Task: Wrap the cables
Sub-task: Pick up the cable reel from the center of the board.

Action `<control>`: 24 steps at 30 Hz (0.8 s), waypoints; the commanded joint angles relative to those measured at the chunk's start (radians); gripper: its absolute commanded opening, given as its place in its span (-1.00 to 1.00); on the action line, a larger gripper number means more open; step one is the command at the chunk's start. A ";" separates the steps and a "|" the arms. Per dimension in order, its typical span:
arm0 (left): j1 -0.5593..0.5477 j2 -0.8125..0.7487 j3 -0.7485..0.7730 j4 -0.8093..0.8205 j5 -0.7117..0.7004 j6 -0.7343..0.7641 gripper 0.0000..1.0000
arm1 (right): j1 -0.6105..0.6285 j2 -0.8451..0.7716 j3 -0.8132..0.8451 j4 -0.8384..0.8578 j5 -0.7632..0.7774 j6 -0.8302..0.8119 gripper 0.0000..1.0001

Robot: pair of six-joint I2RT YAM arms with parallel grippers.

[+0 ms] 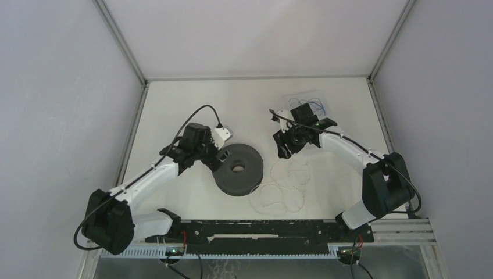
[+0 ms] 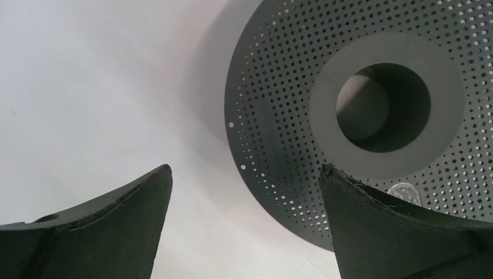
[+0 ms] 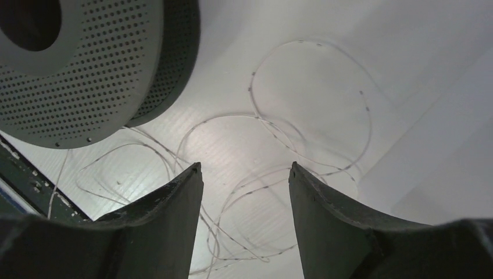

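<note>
Between the fingers of your right claw (image 3: 244, 168) nothing is held. The jaws stand part open and empty, pointed down at the table (image 1: 192, 99). Under and just beyond them the cables (image 3: 238, 115) lie flat in loose, overlapping loops, to the right of the spool (image 1: 253, 165) and towards the near edge. Some strands run up to the spool's rim; whether any is fastened there cannot be told. Your left claw (image 2: 244, 174) stands at full width, also empty, low at the spool's left edge. One finger appears to be over the perforated flange, but it is not clamped on it.

Risks, as judgement:

1. Missed pick. The cables are very thin and lie flat. Jaws closing slightly high would meet on air; too low, and they would scrape the table.
2. Wrong strand. Loops cross under the right claw. Taking a crossing, or two strands together, would drag a knot towards the spool instead of a free run.
3. Spool shift. Nothing holds the spool. A pull on the cables before the left claw grips it could slide or tip it.
4. Snagging. Slack drawn towards the near edge could catch on the black rail (image 1: 261, 229).
5. Stray material. A tangle of blue wire (image 1: 314, 106) lies just behind the right claw, and a rearward swing could sweep it in.
</note>
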 commanded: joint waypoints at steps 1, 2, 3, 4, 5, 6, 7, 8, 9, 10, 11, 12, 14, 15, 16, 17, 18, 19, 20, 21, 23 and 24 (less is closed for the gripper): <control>-0.007 0.072 0.049 0.068 -0.005 -0.102 1.00 | -0.036 -0.037 0.005 0.027 0.073 0.031 0.28; -0.009 0.081 0.045 0.088 -0.018 -0.112 1.00 | -0.041 -0.032 0.003 0.024 0.097 0.040 0.28; -0.013 0.092 0.039 0.107 -0.033 -0.117 1.00 | -0.051 -0.024 0.003 0.023 0.120 0.050 0.28; -0.015 0.102 0.037 0.119 -0.045 -0.121 1.00 | -0.061 -0.015 0.002 0.025 0.145 0.062 0.28; -0.017 0.111 0.039 0.121 -0.048 -0.123 1.00 | -0.073 -0.009 0.002 0.026 0.152 0.067 0.28; -0.018 0.119 0.042 0.121 -0.048 -0.124 1.00 | -0.087 -0.006 0.002 0.026 0.148 0.072 0.27; -0.017 0.127 0.044 0.122 -0.049 -0.129 1.00 | -0.103 -0.006 0.002 0.026 0.133 0.076 0.27; -0.017 0.130 0.047 0.122 -0.046 -0.130 1.00 | -0.117 -0.008 0.002 0.026 0.107 0.080 0.27; -0.049 0.131 0.047 0.123 -0.043 -0.130 1.00 | -0.127 -0.009 0.003 0.026 0.087 0.081 0.27; -0.061 0.129 0.047 0.122 -0.044 -0.130 1.00 | -0.130 -0.012 0.003 0.023 0.078 0.082 0.27; -0.071 0.122 0.047 0.120 -0.043 -0.127 1.00 | -0.131 -0.015 0.000 0.024 0.075 0.078 0.27; -0.085 0.111 0.042 0.124 -0.045 -0.123 1.00 | -0.129 -0.022 -0.006 0.027 0.074 0.074 0.27; -0.110 0.073 0.029 0.134 -0.044 -0.112 1.00 | -0.128 -0.035 -0.017 0.032 0.068 0.067 0.27; -0.124 0.049 0.020 0.140 -0.035 -0.101 1.00 | -0.129 -0.042 -0.021 0.034 0.067 0.063 0.27; -0.136 0.019 0.009 0.142 -0.013 -0.085 1.00 | -0.131 -0.050 -0.024 0.036 0.067 0.056 0.27; -0.149 -0.010 -0.004 0.140 0.023 -0.063 1.00 | -0.135 -0.059 -0.026 0.038 0.066 0.051 0.27; -0.165 -0.049 -0.019 0.131 0.072 -0.035 1.00 | -0.139 -0.071 -0.028 0.041 0.065 0.045 0.27; -0.179 -0.071 -0.026 0.116 0.114 -0.005 1.00 | -0.144 -0.082 -0.029 0.041 0.063 0.041 0.27; -0.199 -0.084 -0.027 0.092 0.142 0.030 1.00 | -0.151 -0.089 -0.030 0.041 0.061 0.036 0.27; -0.217 -0.086 -0.022 0.064 0.162 0.076 1.00 | -0.156 -0.096 -0.030 0.043 0.057 0.032 0.27; -0.248 -0.061 0.000 -0.008 0.183 0.128 1.00 | -0.168 -0.106 -0.034 0.046 0.051 0.024 0.27; -0.261 -0.041 0.012 -0.042 0.188 0.144 1.00 | -0.173 -0.109 -0.036 0.047 0.053 0.020 0.27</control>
